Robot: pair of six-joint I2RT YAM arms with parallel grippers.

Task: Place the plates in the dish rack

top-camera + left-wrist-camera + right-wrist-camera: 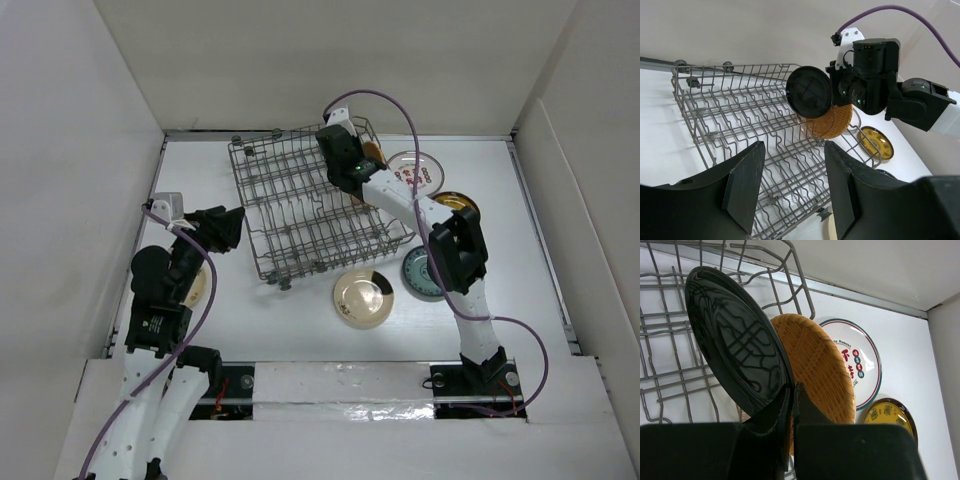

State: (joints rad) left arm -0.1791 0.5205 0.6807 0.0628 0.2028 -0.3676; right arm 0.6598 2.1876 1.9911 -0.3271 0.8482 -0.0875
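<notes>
The white table (290,320) is sitting inside a plain white enclosure, and the dish rack (300,210) is standing on it towards the back, turned at an angle to the arms.

The right gripper (792,390) is reaching over the rack's far right corner. It is pinching the black plate (735,335) by its lower rim, jaws clamped tight on the edge. The plate is hanging on edge above the wires, tilted slightly. Holding it by the rim is leaving the rest of the plate free to drop between the tines. This is judged to be the placing step for this plate.

The orange-brown plate (820,365) is standing on edge just behind the black one, apparently in the same corner of the rack. It could be knocked if the black plate swings back.

The left gripper (792,180) is hovering beside the rack's left side with its jaws apart and nothing between them. It is facing the rack, well clear of the right arm's work.

The other plates are waiting on the table:
- The white plate with red marks (413,170) is lying just beyond the rack's right side.
- The yellow plate (455,203) is lying near it.
- The teal plate (420,272) is lying partly under the right arm.
- The cream plate (362,297) is lying just in front of the rack.

Most of the loading is judged to be ahead.
</notes>
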